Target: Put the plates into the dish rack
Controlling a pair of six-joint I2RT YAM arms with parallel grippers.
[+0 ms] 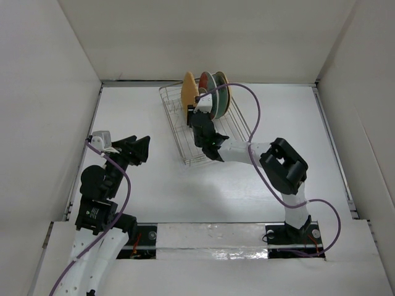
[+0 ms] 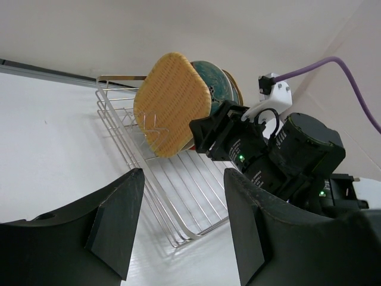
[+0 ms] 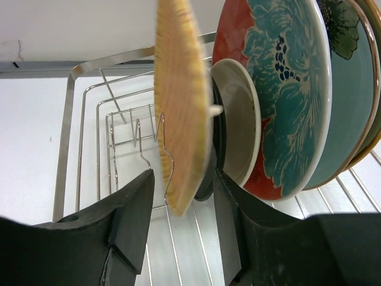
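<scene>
Slack is seen at the right jaws, parted either side of the woven orange-tan plate [image 3: 178, 89], stood on edge in the dish rack [image 3: 64, 137]. Just beyond, the cream plate [image 3: 238, 131], red flowered plate [image 3: 286, 89] and others are racked. The left jaws are held wide, empty, well apart. Loading is judged nearly complete.
</scene>
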